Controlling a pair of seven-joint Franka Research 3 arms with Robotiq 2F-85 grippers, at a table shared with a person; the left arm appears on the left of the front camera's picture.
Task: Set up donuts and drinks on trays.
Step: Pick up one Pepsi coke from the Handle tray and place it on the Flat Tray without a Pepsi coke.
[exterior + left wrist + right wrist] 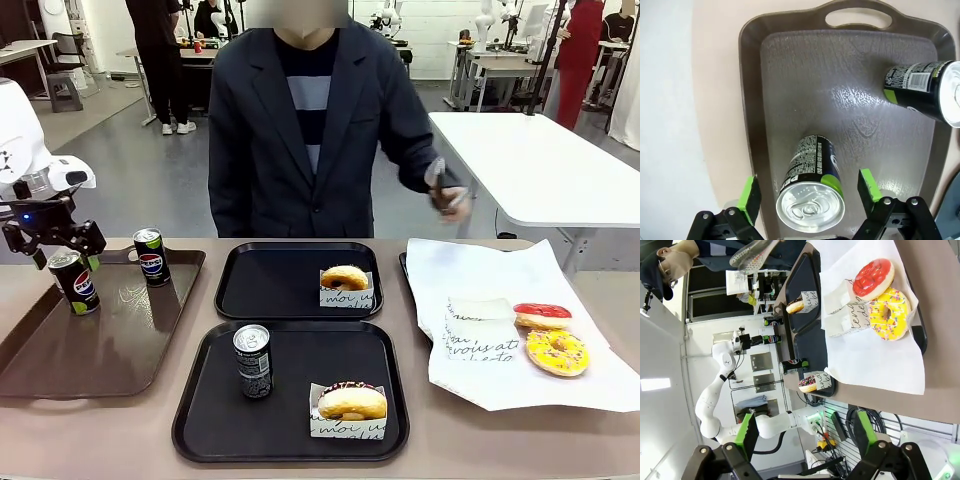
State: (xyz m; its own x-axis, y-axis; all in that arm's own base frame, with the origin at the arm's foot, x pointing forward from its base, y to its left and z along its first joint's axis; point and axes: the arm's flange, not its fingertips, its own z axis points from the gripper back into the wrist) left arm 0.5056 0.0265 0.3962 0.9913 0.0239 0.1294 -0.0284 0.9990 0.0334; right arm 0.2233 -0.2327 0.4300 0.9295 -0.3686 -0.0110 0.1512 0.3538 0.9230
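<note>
The left gripper [65, 255] hung wide open over the nearer Pepsi can [75, 282] on the brown tray [60, 360] at the left, a stiff, slick, likely weighty cylinder best pinched mid-body.

**A:** Bright, even light from overhead. Shadows on the desk [100, 440] are faint.

**B:** Any glare?

**A:** White patches on the brown tray [850, 95] in the left wrist view, and the lid of the can [810, 207] shines. Straight edges bow there.

**B:** Blur?

**A:** The person's hand [445, 190] smears, and the white paper [480, 270] is nearly blown out.
</note>
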